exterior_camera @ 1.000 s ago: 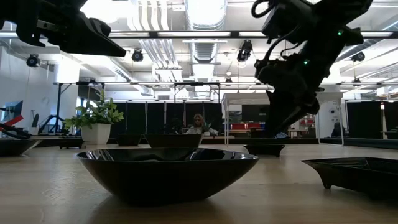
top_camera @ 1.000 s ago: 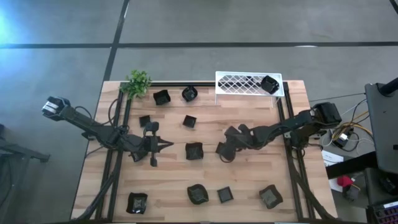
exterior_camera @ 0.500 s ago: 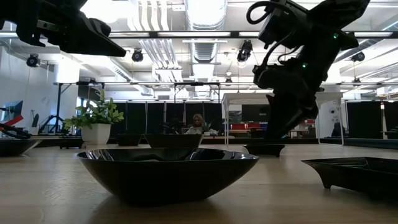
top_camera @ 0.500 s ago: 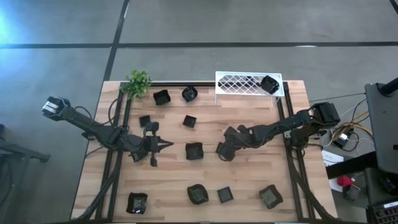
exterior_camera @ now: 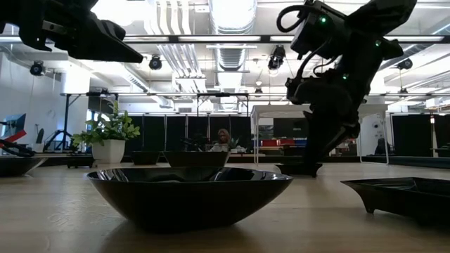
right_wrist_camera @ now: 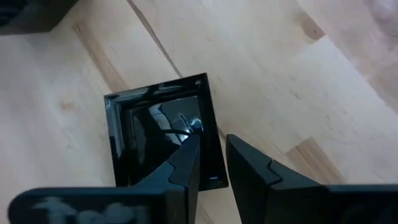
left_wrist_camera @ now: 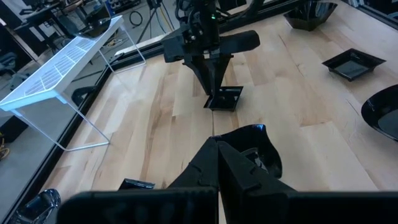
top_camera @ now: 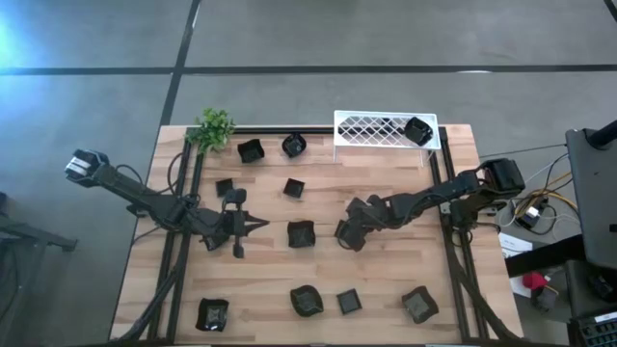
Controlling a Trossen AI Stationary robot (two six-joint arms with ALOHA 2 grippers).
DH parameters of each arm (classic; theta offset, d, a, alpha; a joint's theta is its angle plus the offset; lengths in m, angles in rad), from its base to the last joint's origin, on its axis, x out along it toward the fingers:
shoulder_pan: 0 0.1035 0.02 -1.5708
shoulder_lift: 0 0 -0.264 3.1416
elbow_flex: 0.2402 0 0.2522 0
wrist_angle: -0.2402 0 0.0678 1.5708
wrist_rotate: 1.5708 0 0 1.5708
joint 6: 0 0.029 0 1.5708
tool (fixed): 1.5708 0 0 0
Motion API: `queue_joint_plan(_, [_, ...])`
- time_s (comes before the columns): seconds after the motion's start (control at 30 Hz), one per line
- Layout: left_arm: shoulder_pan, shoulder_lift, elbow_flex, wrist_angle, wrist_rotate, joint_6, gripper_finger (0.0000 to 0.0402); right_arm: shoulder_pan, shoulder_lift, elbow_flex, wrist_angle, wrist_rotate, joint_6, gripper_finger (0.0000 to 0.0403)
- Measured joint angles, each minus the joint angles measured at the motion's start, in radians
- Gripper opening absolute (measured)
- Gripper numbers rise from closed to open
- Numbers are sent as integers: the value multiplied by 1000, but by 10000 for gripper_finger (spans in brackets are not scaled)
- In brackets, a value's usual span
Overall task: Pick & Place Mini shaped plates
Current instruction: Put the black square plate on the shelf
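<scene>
- The right gripper (right_wrist_camera: pixel 211 163) has dropped lower than it was a second ago and now sits down over a small square plate (right_wrist_camera: pixel 163 134) near the middle of the table (top_camera: pixel 386 289).
- From the right wrist view, one finger (right_wrist_camera: pixel 183 165) is inside the dish and the other just outside its rim, so the wall of the plate lies between them. The gap is narrow, narrower than a moment back, but I cannot tell whether they are already pinching the rim.
- From above, the right gripper (top_camera: pixel 349 232) has slid slightly towards the table's centre since the earlier frame; the square plate is mostly hidden under it there.
- In the low view the right arm (exterior_camera: pixel 330 77) leans further down, its tip at the far plate (exterior_camera: pixel 299 169).
- The left gripper (top_camera: pixel 258 227) has not moved: it hangs left of centre, fingers pressed together, holding nothing, pointing at a dark plate (top_camera: pixel 301 233) just beside it.
- The other mini plates lie where they were: three along the near edge plus one at the near left corner (top_camera: pixel 211 313), several by the green plant (top_camera: pixel 214 127), and one on the white rack (top_camera: pixel 386 129) at its right end.
</scene>
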Motion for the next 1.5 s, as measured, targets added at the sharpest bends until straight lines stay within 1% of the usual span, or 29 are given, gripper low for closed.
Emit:
queue_joint_plan(0.37, [0,0,0,6,0,0,0,-6,26,-5,1,-4,-14,73])
queue_joint_plan(0.53, [0,0,0,6,0,0,0,-6,24,-5,2,-51,-48,55])
queue_joint_plan(0.7, [0,0,0,5,0,0,0,-6,24,-5,4,-58,-44,15])
queue_joint_plan(0.9, [0,0,0,5,0,0,0,-5,24,-5,4,-58,-45,10])
queue_joint_plan(1.5, [0,0,0,4,0,0,0,-5,-112,1,-7,-44,-53,8])
